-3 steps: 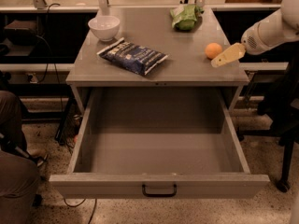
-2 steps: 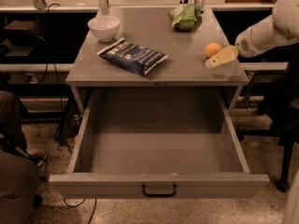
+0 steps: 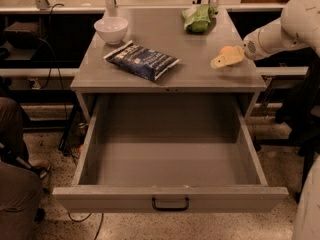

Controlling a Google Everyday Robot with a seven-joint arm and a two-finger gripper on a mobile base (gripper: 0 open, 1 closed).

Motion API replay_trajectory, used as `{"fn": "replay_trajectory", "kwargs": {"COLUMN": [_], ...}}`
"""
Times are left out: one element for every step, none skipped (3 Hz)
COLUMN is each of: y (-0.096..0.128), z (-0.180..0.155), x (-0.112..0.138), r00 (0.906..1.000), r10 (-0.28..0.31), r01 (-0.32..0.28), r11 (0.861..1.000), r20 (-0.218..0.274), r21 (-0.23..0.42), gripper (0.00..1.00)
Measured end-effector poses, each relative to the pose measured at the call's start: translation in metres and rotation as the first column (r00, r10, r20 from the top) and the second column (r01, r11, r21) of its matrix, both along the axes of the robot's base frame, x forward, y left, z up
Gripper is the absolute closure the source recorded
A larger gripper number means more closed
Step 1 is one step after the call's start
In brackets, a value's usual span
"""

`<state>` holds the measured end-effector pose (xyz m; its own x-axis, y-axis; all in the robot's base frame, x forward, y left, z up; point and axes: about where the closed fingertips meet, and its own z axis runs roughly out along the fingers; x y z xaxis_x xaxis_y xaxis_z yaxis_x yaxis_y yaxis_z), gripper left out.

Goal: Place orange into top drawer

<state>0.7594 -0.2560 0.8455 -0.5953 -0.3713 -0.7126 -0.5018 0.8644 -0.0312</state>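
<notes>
The orange [image 3: 226, 49] sits on the grey cabinet top [image 3: 150, 81] near its right edge, partly hidden behind my gripper. My gripper [image 3: 220, 61], cream-coloured on a white arm [image 3: 280, 31], reaches in from the right and lies low along the near side of the orange, close to it or touching it. The top drawer [image 3: 170, 196] is pulled fully out below the cabinet top. It is wide and shallow, with nothing inside, and has a black handle [image 3: 170, 204] at the middle of its front panel.
On the cabinet top are a white bowl [image 3: 111, 29] at back left, a dark blue snack bag [image 3: 141, 60] in the middle and a green wrinkly bag [image 3: 198, 18] at the back right. A person's leg [image 3: 15, 179] is at lower left.
My gripper has moved left along the cabinet top, from beside the orange's right to in front of it. The orange and drawer have not moved.
</notes>
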Motion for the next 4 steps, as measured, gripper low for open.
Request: {"fn": "replay_trajectory", "kwargs": {"y": [0.015, 0.028, 0.034, 0.033], "z": [0.0, -0.001, 0.002, 0.012], "x": [0.009, 0.015, 0.018, 0.009], "r00": [0.9997, 0.999, 0.9982, 0.9945], "r10": [0.013, 0.029, 0.044, 0.084], "r01": [-0.013, -0.032, -0.051, -0.098], "r11": [0.999, 0.993, 0.98, 0.959], "r20": [0.02, 0.033, 0.04, 0.063], "r21": [0.033, 0.109, 0.194, 0.267], "gripper": [0.0, 0.25, 0.47, 0.72]}}
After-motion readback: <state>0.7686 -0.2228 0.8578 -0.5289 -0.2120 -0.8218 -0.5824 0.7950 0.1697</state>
